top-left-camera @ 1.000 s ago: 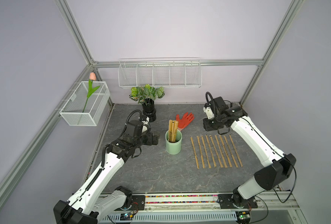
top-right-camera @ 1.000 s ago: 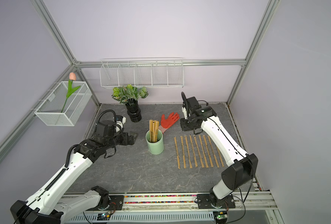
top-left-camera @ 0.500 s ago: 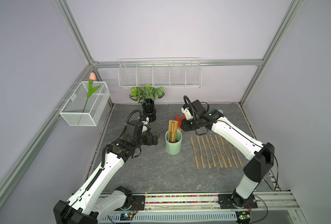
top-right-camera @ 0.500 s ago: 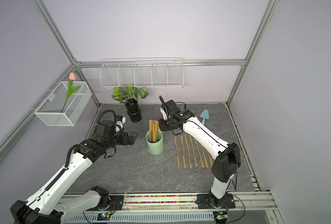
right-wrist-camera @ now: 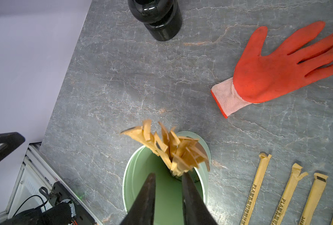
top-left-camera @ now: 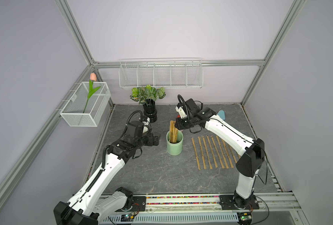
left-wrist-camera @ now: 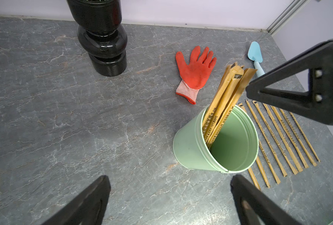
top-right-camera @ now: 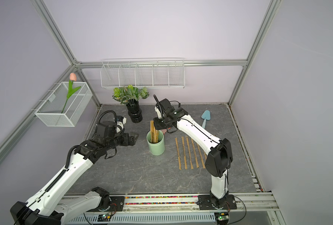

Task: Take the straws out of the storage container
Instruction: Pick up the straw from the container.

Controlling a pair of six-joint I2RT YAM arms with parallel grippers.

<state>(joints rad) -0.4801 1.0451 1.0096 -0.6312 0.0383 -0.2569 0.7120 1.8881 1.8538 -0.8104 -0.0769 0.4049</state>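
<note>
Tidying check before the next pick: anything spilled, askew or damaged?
Nothing spilled. The cup stands upright; the straws left in it lean bunched to one side. The laid-out straws lie in a neat row, though some wrapper ends look crumpled.

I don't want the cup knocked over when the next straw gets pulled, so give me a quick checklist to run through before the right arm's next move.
1. Right gripper free to grasp: ok, jaws slightly apart, nothing between them.
2. Straws between the jaws: not ok, the bundle sits just ahead of them.
3. Storage container upright: ok.
4. Left gripper steadying the container: not ok, it is open, beside the container and not touching it.
5. Bare table between container and laid-out straws: ok.
</note>
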